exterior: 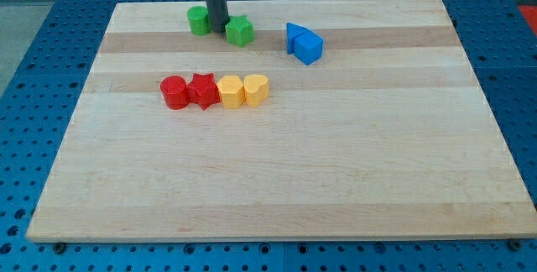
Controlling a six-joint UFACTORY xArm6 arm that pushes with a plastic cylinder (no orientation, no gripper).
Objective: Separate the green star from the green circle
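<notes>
my tip (217,30) stands near the top of the view, on the wooden tabletop (277,180). this arm has no fingers, only a straight dark rod, so there is nothing to be apart or together, and i give all places relative to the tip.

the green circle (199,20) is just to the view's left of the tip, very close to the rod; i cannot tell if it touches. the green star (240,31) is just to the view's right of the tip, also very close. the tip is between these two green blocks, and a gap shows between them, so they do not touch each other.

further to the view's right of the tip, past the star, two blue blocks (304,43) lie together; their exact shapes are hard to tell.

below the tip, toward the view's bottom, four blocks lie in one row and touch side by side: a red circle (174,92), a red star (203,90), a yellow block (230,91) and a second yellow block (257,90). this row is well apart from the tip.
</notes>
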